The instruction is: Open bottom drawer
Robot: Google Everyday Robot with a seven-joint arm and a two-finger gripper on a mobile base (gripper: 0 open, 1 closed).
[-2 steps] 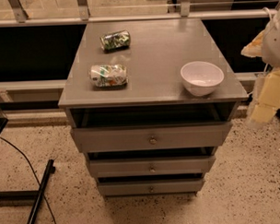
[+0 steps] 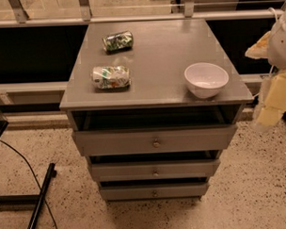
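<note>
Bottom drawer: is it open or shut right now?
Shut, it seems: the bottom drawer sits back under the middle drawer, none of its inside showing. The claw hangs beside the cabinet, away from the knob.

Gripper (image 2: 264, 116) at the right edge of view: pale yellow, blocky segments ending in a blurred, paler tip. Above it, a rounded white arm housing (image 2: 280, 38) with a thin white cable (image 2: 272, 14) looped on top.

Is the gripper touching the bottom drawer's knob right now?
No, the gripper sits out past the cabinet's right edge, well above and away from the bottom drawer and its knob.
</note>
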